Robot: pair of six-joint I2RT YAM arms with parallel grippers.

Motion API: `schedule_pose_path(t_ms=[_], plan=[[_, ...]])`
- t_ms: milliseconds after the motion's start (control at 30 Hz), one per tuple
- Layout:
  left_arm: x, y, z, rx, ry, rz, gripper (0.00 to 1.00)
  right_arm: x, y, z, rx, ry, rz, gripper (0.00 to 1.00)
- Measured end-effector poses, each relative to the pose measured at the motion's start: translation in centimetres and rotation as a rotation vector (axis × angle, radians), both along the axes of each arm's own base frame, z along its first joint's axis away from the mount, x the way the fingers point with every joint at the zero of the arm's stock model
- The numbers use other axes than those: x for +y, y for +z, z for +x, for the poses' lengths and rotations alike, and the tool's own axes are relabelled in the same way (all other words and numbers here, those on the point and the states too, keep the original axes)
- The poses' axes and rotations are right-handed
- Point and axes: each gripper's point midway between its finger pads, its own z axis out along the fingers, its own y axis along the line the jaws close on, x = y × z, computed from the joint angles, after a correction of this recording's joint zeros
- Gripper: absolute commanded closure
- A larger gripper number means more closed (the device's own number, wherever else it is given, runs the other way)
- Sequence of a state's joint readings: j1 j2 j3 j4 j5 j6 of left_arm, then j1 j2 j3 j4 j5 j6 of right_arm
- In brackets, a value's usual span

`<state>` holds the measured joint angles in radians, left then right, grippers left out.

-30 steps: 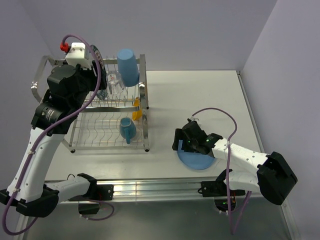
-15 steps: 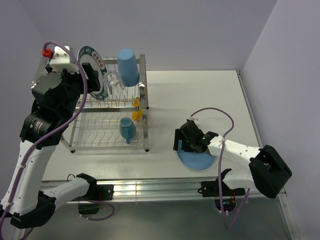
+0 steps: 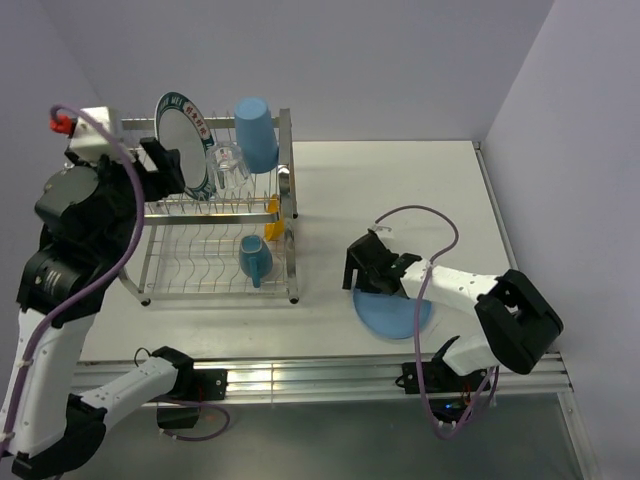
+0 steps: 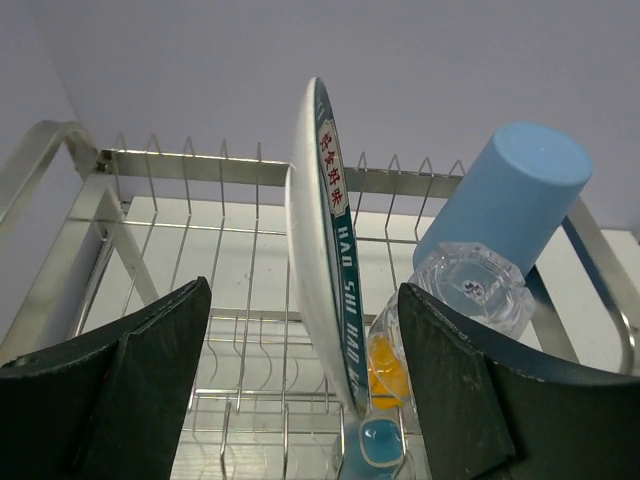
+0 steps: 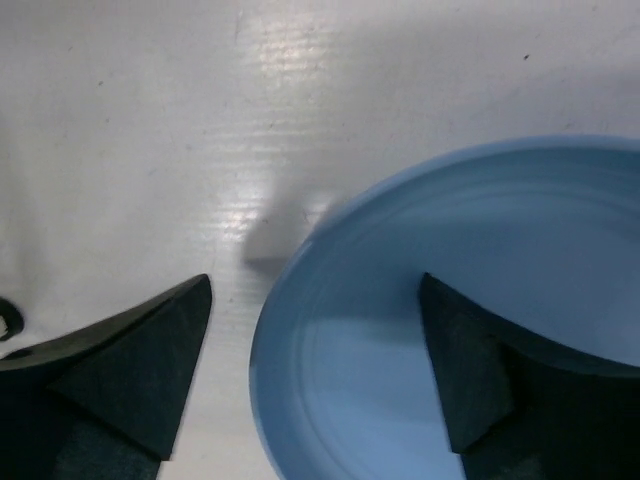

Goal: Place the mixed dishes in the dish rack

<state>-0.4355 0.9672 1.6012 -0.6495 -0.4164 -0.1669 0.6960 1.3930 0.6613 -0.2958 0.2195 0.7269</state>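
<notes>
While white plate stands in rack, 9 o'clock, left gripper spread either side; right gripper spread astride blue plate rim, 10 o'clock.

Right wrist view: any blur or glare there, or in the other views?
Right wrist view: soft glare on the white table; the rim of the large plain blue plate is blurred. Left wrist view: the white plate with dark patterned rim is sharp. Top external view: glare on the metal rail.
</notes>
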Motion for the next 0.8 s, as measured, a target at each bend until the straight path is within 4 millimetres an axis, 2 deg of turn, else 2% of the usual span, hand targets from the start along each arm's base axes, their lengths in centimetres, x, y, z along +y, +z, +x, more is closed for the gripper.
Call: schedule_pose_path(t_ms=[33, 67, 133, 167, 233, 300, 333, 367, 400, 567, 667, 733, 800], plan=[[0.3, 0.2, -0.6, -0.009, 0.001, -0.010, 0.19, -0.1, -0.1, 0.2, -0.002, -0.004, -0.008, 0.21], [0.6, 0.6, -1.3, -0.021, 0.001, -0.024, 0.20, -0.1, -0.2, 0.3, -0.006, -0.007, -0.019, 0.32], [1.1, 1.3, -2.6, -0.042, -0.001, -0.052, 0.20, 0.0, -0.4, 0.8, -0.011, -0.015, -0.040, 0.41], [1.3, 1.8, -3.2, -0.056, -0.002, -0.066, 0.20, 0.1, -0.5, 0.9, -0.015, -0.018, -0.055, 0.50], [1.8, 2.9, -4.5, -0.086, -0.005, -0.094, 0.20, 0.6, -0.8, 1.1, -0.018, -0.014, -0.085, 0.59], [2.1, 3.8, -5.5, -0.114, -0.012, -0.119, 0.21, 1.3, -0.9, 1.1, -0.026, -0.004, -0.123, 0.74], [2.2, 3.9, -5.9, -0.119, -0.015, -0.125, 0.21, 1.9, -0.8, 1.0, -0.029, 0.007, -0.126, 0.81], [2.2, 4.0, -6.2, -0.122, -0.022, -0.133, 0.21, 2.2, -0.7, 1.0, -0.036, 0.011, -0.143, 0.94], [2.2, 4.0, -6.4, -0.121, -0.027, -0.139, 0.21, 2.4, -0.5, 0.9, -0.046, 0.019, -0.156, 1.00], [1.3, 3.8, -7.0, -0.098, -0.088, -0.154, 0.22, 2.1, 0.5, 0.7, -0.073, 0.012, -0.171, 1.00], [0.0, 4.4, -7.5, -0.095, -0.164, -0.172, 0.24, 1.8, 1.1, 0.1, -0.071, 0.021, -0.154, 1.00], [-1.2, 5.0, -8.0, -0.103, -0.234, -0.195, 0.24, 1.6, 2.0, -0.3, -0.082, 0.030, -0.130, 1.00], [-2.3, 5.2, -8.5, -0.100, -0.300, -0.215, 0.25, 1.6, 4.1, -0.7, -0.115, 0.037, -0.076, 1.00]])
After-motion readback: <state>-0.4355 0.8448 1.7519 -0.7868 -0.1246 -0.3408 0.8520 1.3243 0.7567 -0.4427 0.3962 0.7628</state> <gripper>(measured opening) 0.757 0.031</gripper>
